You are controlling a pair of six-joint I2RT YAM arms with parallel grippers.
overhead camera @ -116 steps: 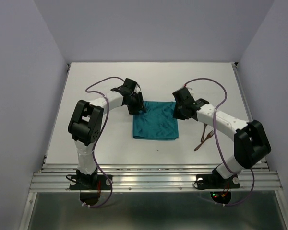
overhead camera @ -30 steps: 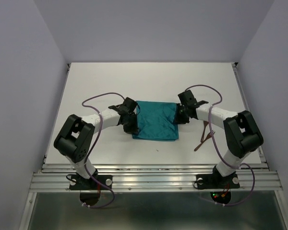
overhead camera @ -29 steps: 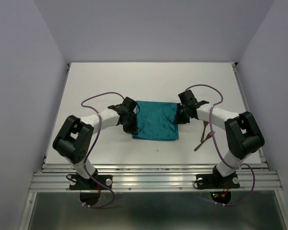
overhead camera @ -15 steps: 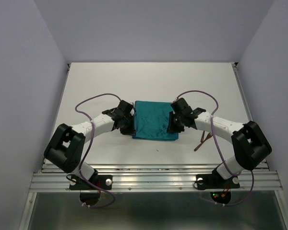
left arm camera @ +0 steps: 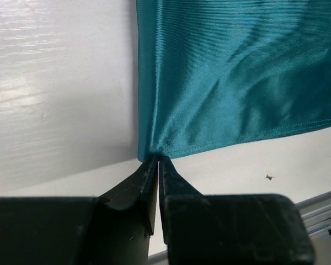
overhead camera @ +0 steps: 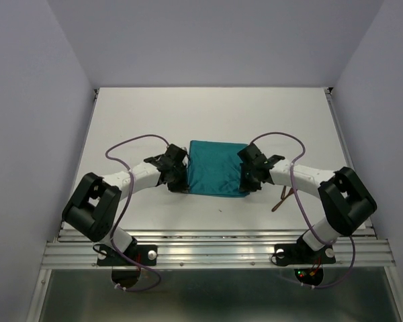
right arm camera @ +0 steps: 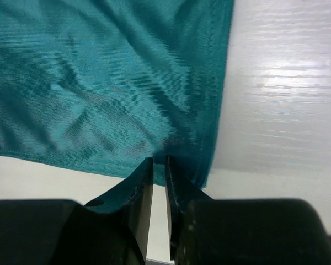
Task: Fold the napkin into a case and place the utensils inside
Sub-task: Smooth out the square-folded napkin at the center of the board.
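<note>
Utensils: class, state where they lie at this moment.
In the top view, the utensils lie just right of the napkin, toward the near edge, partly hidden under the right arm.

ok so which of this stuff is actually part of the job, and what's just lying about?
Job: teal cloth napkin, lying flat, with left gripper and right gripper at its near corners; thin reddish-brown utensils right of it.
Lying about: small dark speck on white table; purple cables; metal rail.
</note>
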